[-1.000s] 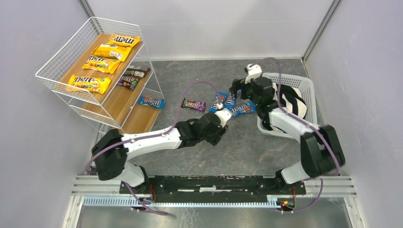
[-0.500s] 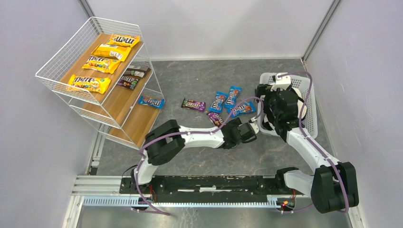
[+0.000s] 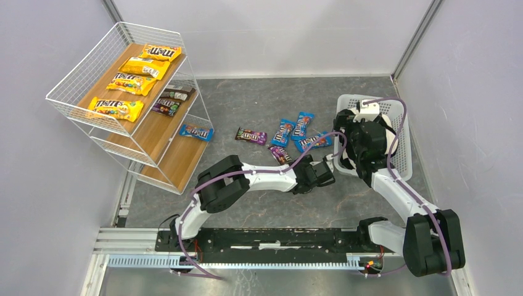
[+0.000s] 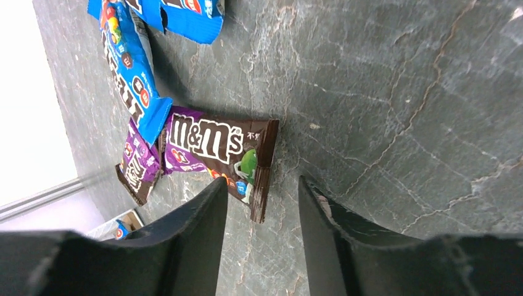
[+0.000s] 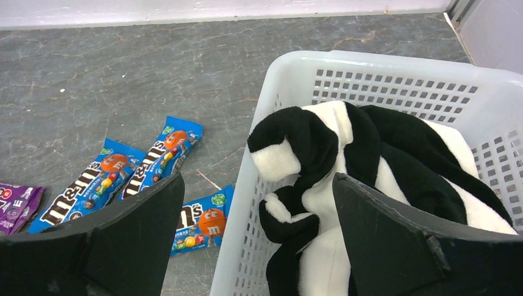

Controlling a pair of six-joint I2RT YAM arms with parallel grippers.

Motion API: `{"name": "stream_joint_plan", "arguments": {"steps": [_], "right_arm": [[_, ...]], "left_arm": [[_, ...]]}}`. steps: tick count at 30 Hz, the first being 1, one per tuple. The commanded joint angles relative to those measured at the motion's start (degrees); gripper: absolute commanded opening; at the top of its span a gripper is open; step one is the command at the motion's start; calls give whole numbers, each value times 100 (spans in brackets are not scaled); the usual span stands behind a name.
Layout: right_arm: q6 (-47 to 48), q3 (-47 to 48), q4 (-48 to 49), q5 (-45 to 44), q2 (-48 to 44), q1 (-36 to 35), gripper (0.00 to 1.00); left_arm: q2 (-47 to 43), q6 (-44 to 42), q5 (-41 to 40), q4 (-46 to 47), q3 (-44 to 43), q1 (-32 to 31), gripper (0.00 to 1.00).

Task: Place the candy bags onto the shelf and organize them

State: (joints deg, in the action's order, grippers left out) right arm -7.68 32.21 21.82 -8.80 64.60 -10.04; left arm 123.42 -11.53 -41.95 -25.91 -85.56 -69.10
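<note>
Left gripper (image 4: 262, 184): we see its fingers apart, holding nothing; the purple packet (image 4: 206, 140) lies just ahead on the table (image 4: 401, 123).
Right gripper (image 5: 258, 180): wide open above the basket (image 5: 370, 68) and striped cloth (image 5: 382, 148).
Shelf (image 3: 176, 161): we see yellow packets (image 3: 131, 83) on its top board; blue packets (image 3: 291, 131) lie loose mid-table.

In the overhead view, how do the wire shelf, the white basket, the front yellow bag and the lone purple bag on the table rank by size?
1. shelf
2. white basket
3. front yellow bag, though it sits raised, so nearness to the camera may flatter it
4. lone purple bag
</note>
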Motion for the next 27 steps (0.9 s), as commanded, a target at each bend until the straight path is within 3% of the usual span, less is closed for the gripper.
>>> {"name": "stream_joint_plan", "arguments": {"steps": [1, 6, 14, 17, 21, 27], "right_arm": [[-111, -47, 374, -199, -51, 24, 98], [-179, -117, 445, -244, -63, 34, 98], [-150, -228, 563, -351, -87, 34, 98], [-158, -274, 628, -354, -94, 35, 98], [-173, -333, 729, -352, -75, 33, 98], [-203, -391, 832, -312, -53, 32, 98]], "left_arm": [[252, -189, -56, -282, -157, 106, 51], [434, -175, -91, -471, -430, 119, 45], [446, -258, -169, -555, -658, 126, 23], [321, -192, -235, -688, -724, 120, 3], [-111, 85, -202, -1044, -816, 111, 2], [-1463, 718, -71, -1503, -413, 116, 2]]}}
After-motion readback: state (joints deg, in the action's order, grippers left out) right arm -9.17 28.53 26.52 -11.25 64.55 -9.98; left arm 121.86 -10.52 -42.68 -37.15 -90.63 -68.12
